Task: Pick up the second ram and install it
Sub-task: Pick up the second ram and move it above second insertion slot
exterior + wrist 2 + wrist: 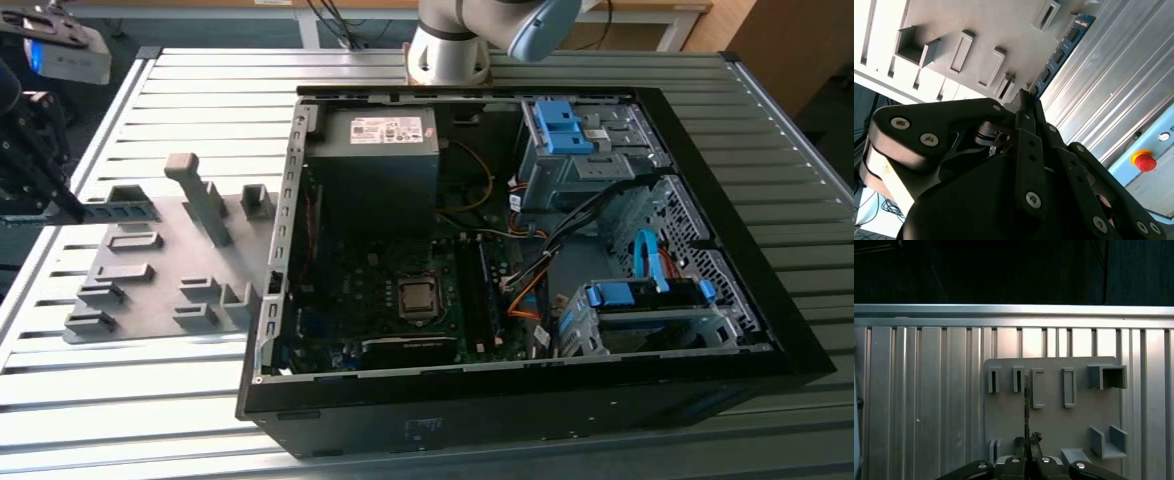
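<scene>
Gripper (1024,100) closed on second ram (1059,52), pinching one end. The strip's long axis runs straight out from the fingertips, edge-on in first wrist view. Ram sits over grey fixture plate (160,290). Open PC case (534,300) lies well apart, twd exterior view's right. Arm wrist hangs at that view's left edge.

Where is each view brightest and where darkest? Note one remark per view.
Exterior view: bright table, shadowy inside the computer case. Second wrist view: pale glare on the fixture plate; the gripper holding the second ram is dark. First wrist view: blackness beyond the table's edge.
</scene>
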You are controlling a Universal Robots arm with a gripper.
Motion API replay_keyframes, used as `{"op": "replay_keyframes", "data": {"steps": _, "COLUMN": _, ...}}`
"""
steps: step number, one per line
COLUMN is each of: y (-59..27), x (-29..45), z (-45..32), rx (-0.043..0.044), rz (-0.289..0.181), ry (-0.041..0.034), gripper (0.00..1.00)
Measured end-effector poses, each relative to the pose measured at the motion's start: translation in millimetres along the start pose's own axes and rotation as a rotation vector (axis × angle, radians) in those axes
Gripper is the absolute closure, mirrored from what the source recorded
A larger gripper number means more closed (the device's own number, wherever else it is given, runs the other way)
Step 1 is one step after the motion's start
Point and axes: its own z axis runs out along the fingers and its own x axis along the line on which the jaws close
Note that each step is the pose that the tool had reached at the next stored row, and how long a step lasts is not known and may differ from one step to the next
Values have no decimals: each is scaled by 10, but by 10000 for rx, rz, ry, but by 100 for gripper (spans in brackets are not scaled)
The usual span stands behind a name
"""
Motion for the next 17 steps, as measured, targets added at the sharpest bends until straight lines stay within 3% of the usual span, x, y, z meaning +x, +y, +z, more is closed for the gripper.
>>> {"op": "replay_keyframes", "data": {"steps": 17, "y": 7, "x": -8, "z": -477, "rx": 0, "rz": 0, "ry": 0, "gripper": 86}}
